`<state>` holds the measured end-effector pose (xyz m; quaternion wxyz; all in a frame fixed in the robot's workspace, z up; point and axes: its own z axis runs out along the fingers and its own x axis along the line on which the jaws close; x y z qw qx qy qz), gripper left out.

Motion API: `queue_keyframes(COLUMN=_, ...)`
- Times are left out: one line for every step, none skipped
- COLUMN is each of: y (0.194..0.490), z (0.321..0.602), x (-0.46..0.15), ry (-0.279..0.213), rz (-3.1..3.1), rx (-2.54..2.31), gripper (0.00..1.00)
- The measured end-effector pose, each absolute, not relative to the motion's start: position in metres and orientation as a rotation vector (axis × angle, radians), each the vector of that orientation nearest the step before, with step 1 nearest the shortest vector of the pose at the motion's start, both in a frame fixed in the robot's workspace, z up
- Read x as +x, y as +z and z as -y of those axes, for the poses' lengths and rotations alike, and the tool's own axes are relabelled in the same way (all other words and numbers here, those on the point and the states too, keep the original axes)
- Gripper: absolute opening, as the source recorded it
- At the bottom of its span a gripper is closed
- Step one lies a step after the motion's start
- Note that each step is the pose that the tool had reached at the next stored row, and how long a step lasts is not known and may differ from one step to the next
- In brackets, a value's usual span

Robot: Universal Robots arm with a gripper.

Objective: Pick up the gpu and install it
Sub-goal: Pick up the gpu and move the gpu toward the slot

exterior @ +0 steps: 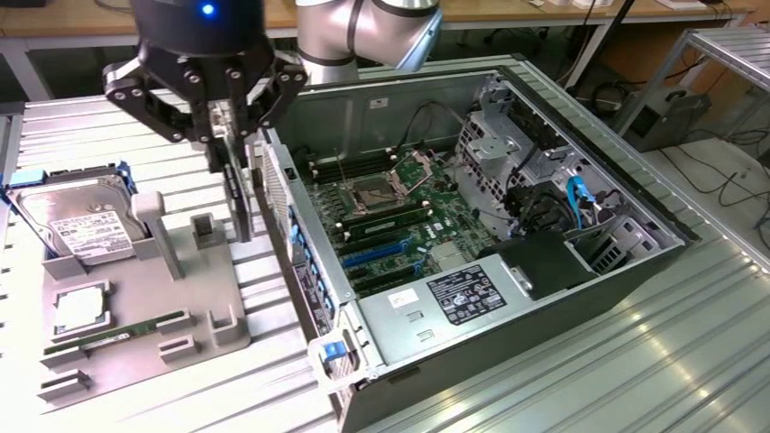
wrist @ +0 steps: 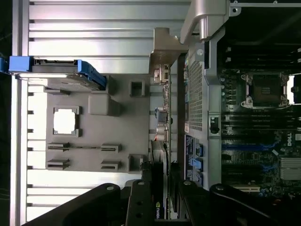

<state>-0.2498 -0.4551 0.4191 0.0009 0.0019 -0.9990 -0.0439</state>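
On the ribbed metal tabletop (exterior: 673, 361), 1 silver hard drive (exterior: 78, 230) stands in 1 grey moulded tray (exterior: 211, 298). The gripper (exterior: 223, 126) has its jaws clamped on 1 flat dark gpu (exterior: 237, 194), which hangs edge-on above the tray's edge, just beside the open computer case (exterior: 361, 113) rim.

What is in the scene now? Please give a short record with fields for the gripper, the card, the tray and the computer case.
gripper: black gripper, shut on the gpu
gpu: flat dark circuit card with silver metal end bracket, held on edge, upright, between tray and case
tray: grey moulded tray; holds silver boxy hard drive, square silver processor chip, narrow green memory stick
case: open grey metal computer case, motherboard exposed
install state: gpu not yet in a slot
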Motion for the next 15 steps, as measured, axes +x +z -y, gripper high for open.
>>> queue_keyframes(y=0.421, z=0.456, x=-0.245, ry=-0.139, rz=3.137, rx=0.006, gripper=0.26)
queue_keyframes(y=0.422, z=0.456, x=-0.240, ry=-0.140, rz=3.136, rx=0.006, gripper=0.26)
queue_keyframes(y=0.423, z=0.457, x=-0.235, ry=-0.141, rz=3.136, rx=0.006, gripper=0.26)
queue_keyframes(y=0.424, z=0.457, x=-0.230, ry=-0.141, rz=3.135, rx=0.006, gripper=0.26)
queue_keyframes(y=0.424, z=0.458, x=-0.226, ry=-0.141, rz=3.135, rx=0.006, gripper=0.26)
queue_keyframes(y=0.425, z=0.458, x=-0.221, ry=-0.141, rz=3.134, rx=0.006, gripper=0.26)
queue_keyframes(y=0.426, z=0.459, x=-0.217, ry=-0.141, rz=3.134, rx=0.006, gripper=0.26)
queue_keyframes(y=0.426, z=0.459, x=-0.212, ry=-0.141, rz=3.133, rx=0.006, gripper=0.26)
queue_keyframes(y=0.426, z=0.459, x=-0.207, ry=-0.141, rz=3.133, rx=0.006, gripper=0.26)
queue_keyframes(y=0.427, z=0.459, x=-0.203, ry=-0.141, rz=3.132, rx=0.006, gripper=0.26)
queue_keyframes(y=0.427, z=0.460, x=-0.198, ry=-0.141, rz=3.131, rx=0.006, gripper=0.26)
queue_keyframes(y=0.427, z=0.460, x=-0.194, ry=-0.141, rz=3.130, rx=0.005, gripper=0.26)
queue_keyframes(y=0.427, z=0.460, x=-0.189, ry=-0.141, rz=3.129, rx=0.005, gripper=0.26)
queue_keyframes(y=0.427, z=0.460, x=-0.185, ry=-0.141, rz=3.129, rx=0.005, gripper=0.26)
queue_keyframes(y=0.427, z=0.460, x=-0.180, ry=-0.141, rz=3.128, rx=0.005, gripper=0.26)
